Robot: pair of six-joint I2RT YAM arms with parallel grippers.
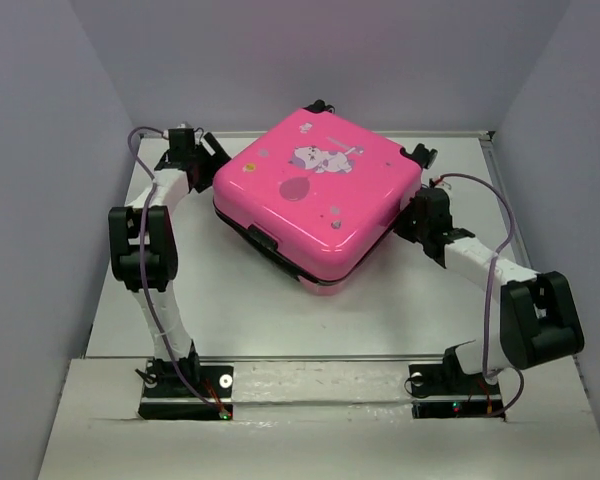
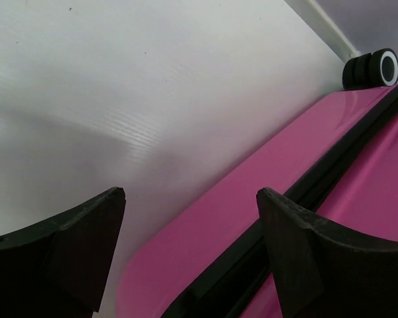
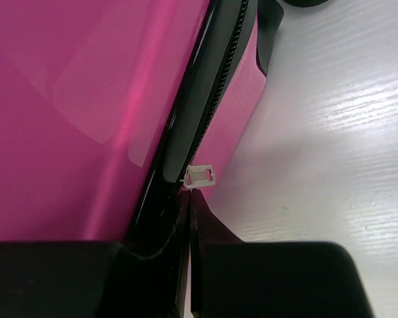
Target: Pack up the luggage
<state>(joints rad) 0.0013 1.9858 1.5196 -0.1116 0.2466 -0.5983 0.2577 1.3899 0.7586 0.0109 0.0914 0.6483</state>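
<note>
On the white table (image 1: 250,310), the right gripper (image 1: 416,218) at middle right is pinched closed at the zipper seam (image 3: 215,99) of the closed pink luggage (image 1: 320,195) lying flat at centre, a white tab (image 3: 200,175) at its tips, while farther back at upper left the left gripper (image 1: 202,152) gapes wide, holding nothing.

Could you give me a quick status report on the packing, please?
Left gripper open at the edge of the luggage. Right gripper shut, apparently on the zipper pull. Case lying flat, lid down. Nothing seen blocking.
</note>
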